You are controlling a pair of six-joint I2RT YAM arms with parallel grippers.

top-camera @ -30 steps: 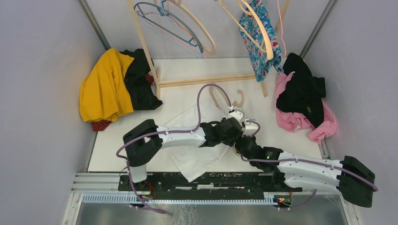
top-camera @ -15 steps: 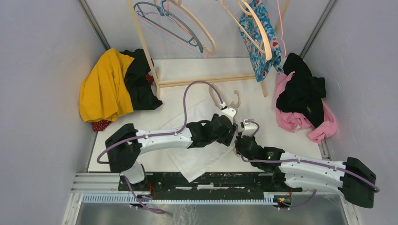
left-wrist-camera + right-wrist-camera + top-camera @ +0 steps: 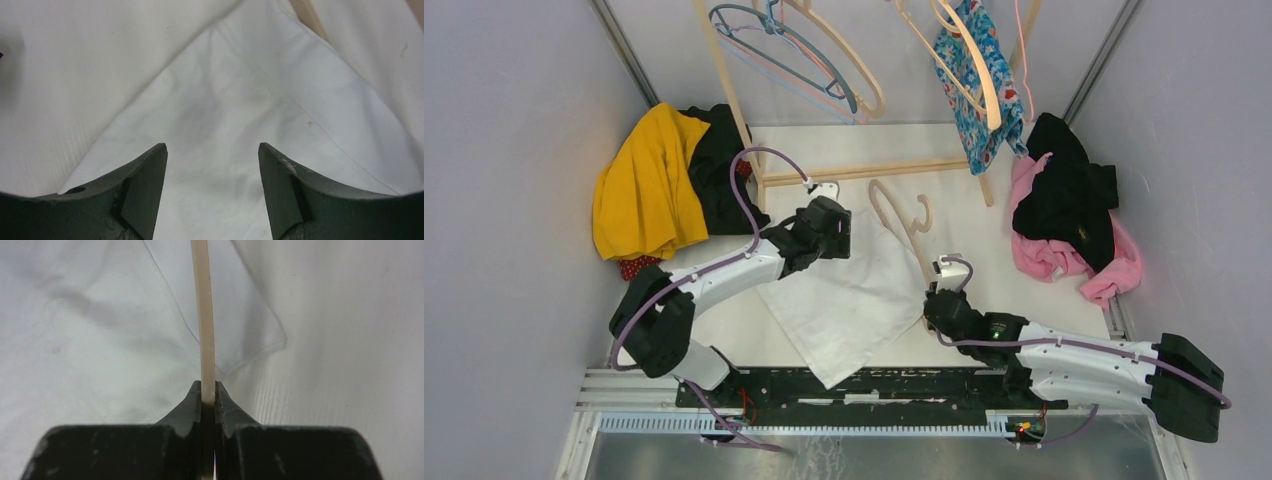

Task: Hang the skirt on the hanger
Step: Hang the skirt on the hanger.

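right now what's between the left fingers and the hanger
The white skirt, lying flat between the left fingers and the hanger; the top view shows it.

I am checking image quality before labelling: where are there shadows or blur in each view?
Top external: even light, sharp, soft shadows beside the left arm. Left wrist: faint grey shadow on the white skirt ahead of the open left tool. Right wrist: hanger sharp in the shut right tool, cloth behind slightly soft.
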